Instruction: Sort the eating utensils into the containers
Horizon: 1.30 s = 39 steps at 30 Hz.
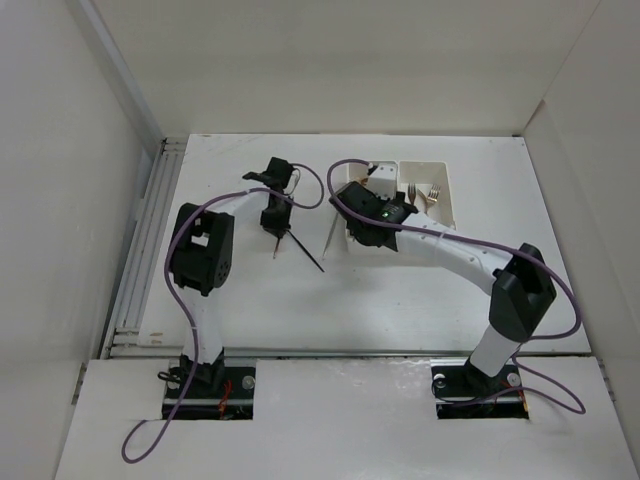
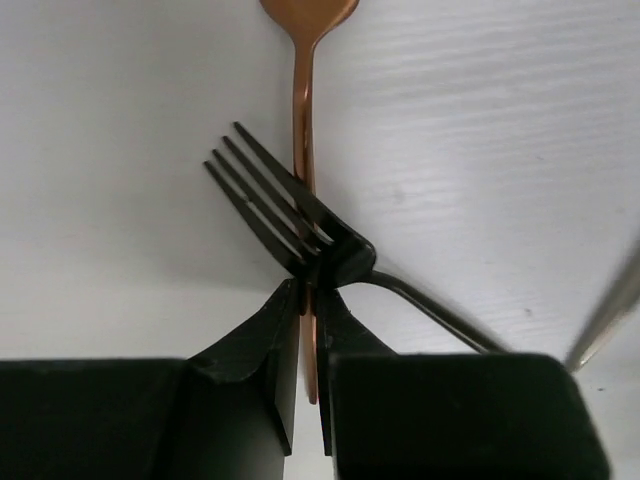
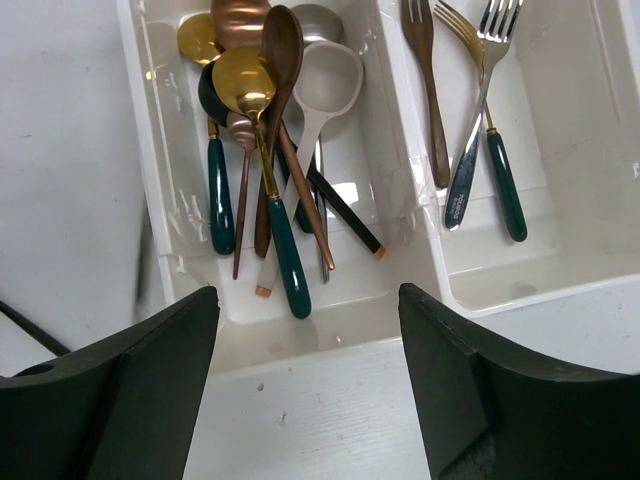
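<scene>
Two bins [image 3: 400,150], about eight spoons [image 3: 245,80] in one, three forks [image 3: 430,100] in other, right jaws spread above, left wrist view alone shows left jaws clamping copper spoon [image 2: 303,110] under black fork [image 2: 270,210] on bench [image 2: 500,150]

Robot lab test cell — bare white table [image 1: 400,310] boxed in by plain white panels [image 1: 60,150], left arm [image 1: 205,255] and right arm [image 1: 470,258] bolted in cut-outs at the near edge, purple cables [image 1: 130,440] looping loose from the bases, metal rail [image 1: 135,270] along the table's left side.
</scene>
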Motion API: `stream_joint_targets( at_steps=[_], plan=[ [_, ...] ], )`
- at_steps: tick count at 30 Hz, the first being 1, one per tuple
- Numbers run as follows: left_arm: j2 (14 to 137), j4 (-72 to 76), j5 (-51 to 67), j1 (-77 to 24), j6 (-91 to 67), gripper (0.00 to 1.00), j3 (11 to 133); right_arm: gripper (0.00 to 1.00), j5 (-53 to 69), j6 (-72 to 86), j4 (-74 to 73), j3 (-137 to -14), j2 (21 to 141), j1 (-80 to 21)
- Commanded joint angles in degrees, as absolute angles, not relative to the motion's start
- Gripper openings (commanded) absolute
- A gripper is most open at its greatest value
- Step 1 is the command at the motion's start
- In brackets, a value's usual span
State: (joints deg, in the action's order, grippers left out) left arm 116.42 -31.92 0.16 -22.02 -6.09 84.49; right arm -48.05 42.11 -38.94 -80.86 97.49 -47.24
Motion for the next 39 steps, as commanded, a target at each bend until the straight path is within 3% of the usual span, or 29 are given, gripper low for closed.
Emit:
stream_joint_targets(
  at_steps=[1, 8, 17, 29, 39],
  plan=[
    [119.00, -33.49, 0.17, -17.77, -5.27, 0.00, 82.09, 0.78, -50.01, 42.89, -39.55, -81.56, 94.22, -47.37],
    [111.55, -32.88, -2.01, -13.80, -2.03, 0.00, 80.33, 0.78, -51.15, 42.81, -40.69, -82.61, 93.69, -48.60],
    [97.65, -18.73, -26.02, -14.41, 13.01, 0.00, 72.25, 0.78, -52.91, 38.85, -38.85, -85.08, 95.01, -52.12],
    [84.82, -12.13, -34.72, -30.13, 25.40, 0.00, 61.70, 0.78, -51.69, 36.47, -36.12, -85.08, 94.49, -52.12],
    [85.42, -13.01, -41.57, -32.78, 27.07, 0.00, 62.67, 0.78, -47.21, 35.42, -32.61, -84.02, 94.48, -52.65]
  ],
)
